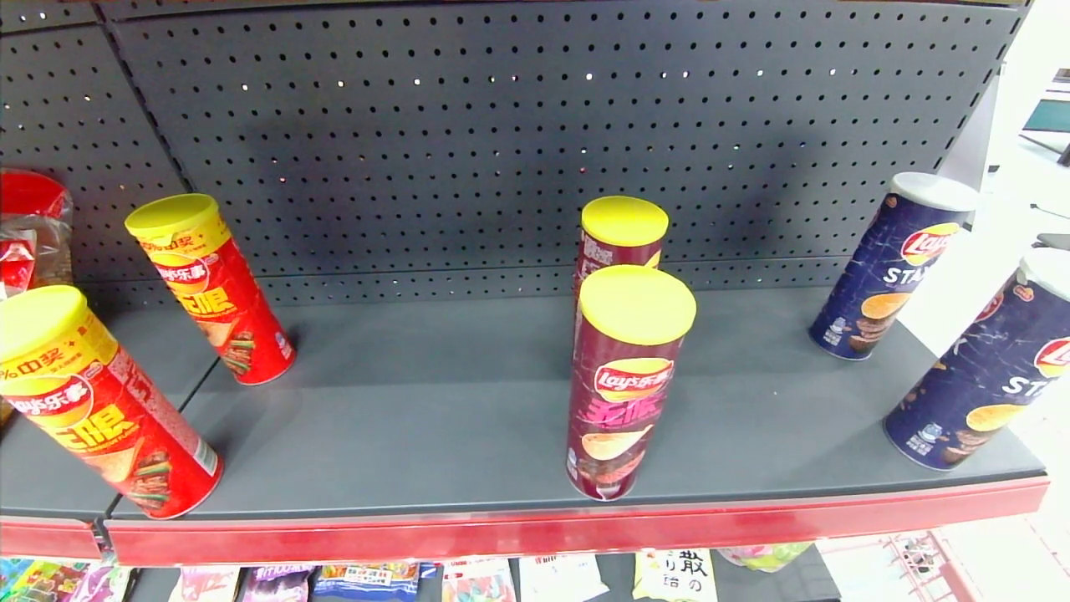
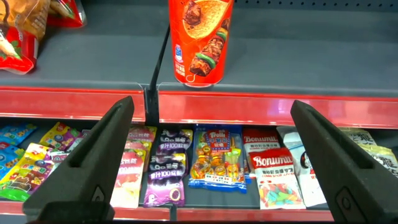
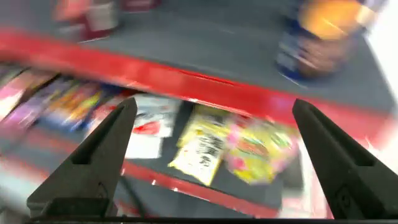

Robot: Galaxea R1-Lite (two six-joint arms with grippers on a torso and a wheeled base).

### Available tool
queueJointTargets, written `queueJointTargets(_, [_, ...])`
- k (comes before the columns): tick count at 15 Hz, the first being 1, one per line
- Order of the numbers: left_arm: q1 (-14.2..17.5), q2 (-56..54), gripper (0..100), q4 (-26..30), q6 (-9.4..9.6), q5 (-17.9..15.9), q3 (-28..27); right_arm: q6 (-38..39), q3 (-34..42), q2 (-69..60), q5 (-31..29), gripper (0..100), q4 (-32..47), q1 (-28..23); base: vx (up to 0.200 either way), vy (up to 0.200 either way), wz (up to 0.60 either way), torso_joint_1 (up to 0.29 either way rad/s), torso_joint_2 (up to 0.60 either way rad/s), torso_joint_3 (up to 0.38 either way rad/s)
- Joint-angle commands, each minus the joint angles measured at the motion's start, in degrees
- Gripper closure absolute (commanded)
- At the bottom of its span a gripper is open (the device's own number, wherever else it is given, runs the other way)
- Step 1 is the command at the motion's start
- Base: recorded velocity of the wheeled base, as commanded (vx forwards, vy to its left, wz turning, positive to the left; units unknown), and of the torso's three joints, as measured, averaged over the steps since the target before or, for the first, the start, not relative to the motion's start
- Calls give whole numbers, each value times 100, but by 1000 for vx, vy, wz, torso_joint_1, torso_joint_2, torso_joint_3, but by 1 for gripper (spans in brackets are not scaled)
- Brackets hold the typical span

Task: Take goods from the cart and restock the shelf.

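Shelf: grey deck, red front lip, pegboard back behind. On it I count six chip cans, all upright, in front-and-back pairs:
- red cans at left end
- maroon cans mid-shelf
- blue cans at right end

Snack packets lie in row on lower shelf.

Left gripper faces red lip near front red can, fingers spread wide, nothing held. Right gripper faces lip near a blue can, fingers likewise wide, empty.

Two red cans, two maroon cans, two blue cans, at least two bags.
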Motion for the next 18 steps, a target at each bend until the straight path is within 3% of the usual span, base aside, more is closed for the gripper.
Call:
queueJointTargets(1, [-4, 7, 0, -1, -2, 4, 0, 409, 171, -194, -353, 0, 168, -112, 0, 0, 0, 0, 0, 0])
queueJointTargets(4, [5, 7, 0, -1, -2, 4, 0, 471, 171, -194, -300, 0, 282, -244, 0, 0, 0, 0, 0, 0])
queueJointTargets(8, [5, 7, 0, -1, -2, 4, 0, 365, 171, -695, -142, 0, 282, -1061, 0, 0, 0, 0, 0, 0])
queueJointTargets(18, [5, 7, 0, -1, -2, 4, 0, 392, 171, -765, -344, 0, 282, -1008, 0, 0, 0, 0, 0, 0])
